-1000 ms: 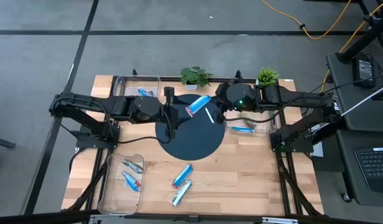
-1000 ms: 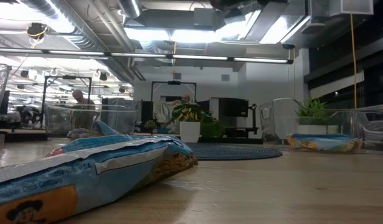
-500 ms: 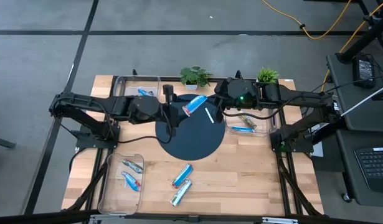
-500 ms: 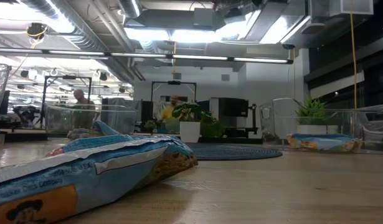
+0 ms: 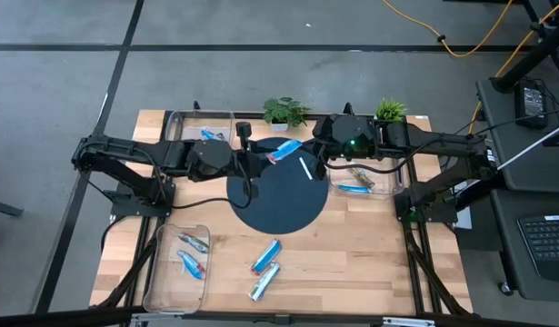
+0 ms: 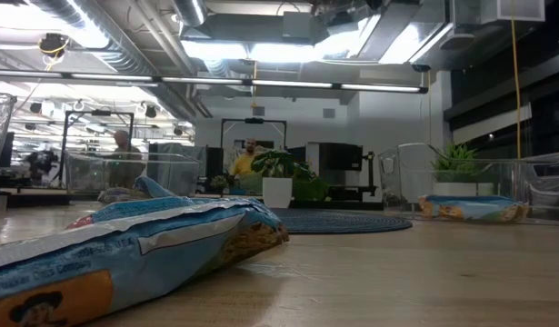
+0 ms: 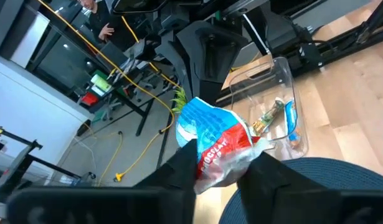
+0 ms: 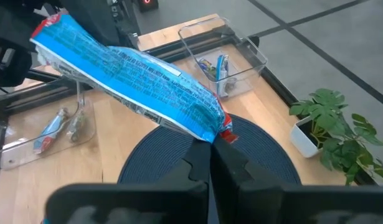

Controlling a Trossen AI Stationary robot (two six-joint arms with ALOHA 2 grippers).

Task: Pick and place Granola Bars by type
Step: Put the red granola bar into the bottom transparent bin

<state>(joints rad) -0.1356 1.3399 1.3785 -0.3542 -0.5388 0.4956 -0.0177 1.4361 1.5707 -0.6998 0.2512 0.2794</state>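
I'm looking at a robotics lab or workshop: exposed ceiling ducts and strip lights, grey concrete floor with yellow cables, metal rigs, people at benches behind the wooden counter.

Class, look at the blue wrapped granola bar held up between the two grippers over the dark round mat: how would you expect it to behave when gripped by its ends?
The granola bar probably stays fairly stiff: it spans straight between the right gripper and left gripper. Its glossy wrapper looks slippery, and the crinkled end seam may flex or tear.
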